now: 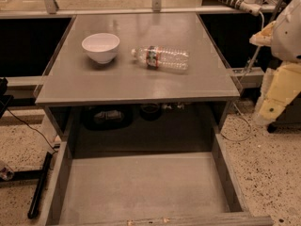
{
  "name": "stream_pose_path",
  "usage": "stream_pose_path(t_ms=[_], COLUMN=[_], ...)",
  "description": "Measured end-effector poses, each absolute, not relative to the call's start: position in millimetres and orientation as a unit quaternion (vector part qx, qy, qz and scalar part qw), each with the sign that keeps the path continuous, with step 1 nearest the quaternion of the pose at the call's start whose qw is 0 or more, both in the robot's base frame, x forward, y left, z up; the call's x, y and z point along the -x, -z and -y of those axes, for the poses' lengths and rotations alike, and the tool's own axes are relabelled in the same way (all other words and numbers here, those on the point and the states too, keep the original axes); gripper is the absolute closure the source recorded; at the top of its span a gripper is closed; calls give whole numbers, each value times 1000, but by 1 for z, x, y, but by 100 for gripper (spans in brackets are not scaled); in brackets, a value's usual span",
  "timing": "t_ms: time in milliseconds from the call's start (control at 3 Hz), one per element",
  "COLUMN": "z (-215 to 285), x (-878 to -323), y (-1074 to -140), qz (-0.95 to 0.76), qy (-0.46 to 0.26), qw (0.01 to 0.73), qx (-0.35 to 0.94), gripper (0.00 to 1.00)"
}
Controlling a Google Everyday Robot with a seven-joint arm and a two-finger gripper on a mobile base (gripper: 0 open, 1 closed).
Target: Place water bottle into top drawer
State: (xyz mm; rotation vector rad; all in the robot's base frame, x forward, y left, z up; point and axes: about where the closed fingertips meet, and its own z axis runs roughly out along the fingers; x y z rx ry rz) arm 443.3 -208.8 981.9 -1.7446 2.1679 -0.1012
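The water bottle (pixel 161 58) lies on its side on the grey table top (pixel 136 81), cap pointing left toward a white bowl. It is clear and ribbed, with a dark red-and-green label band. The top drawer (pixel 141 187) is pulled out wide below the table's front edge, and its grey floor is bare. My gripper (pixel 269 108) hangs at the right edge of the view, beside the table's right side and above table-top height. It is well away from the bottle and holds nothing that I can see.
A white bowl (pixel 100 47) stands on the table left of the bottle. Dark objects (pixel 107 117) sit on the shelf under the table top. A black bar (pixel 40 185) lies on the speckled floor at the left. Cables and a rail run behind the table.
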Motion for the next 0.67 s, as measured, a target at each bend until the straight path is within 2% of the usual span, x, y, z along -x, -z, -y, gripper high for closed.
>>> stream_pose_path(t_ms=[667], z=[170], x=[-477], y=[-990], qz=[-707], qy=[39], qw=[237], qx=[665], gripper=[0])
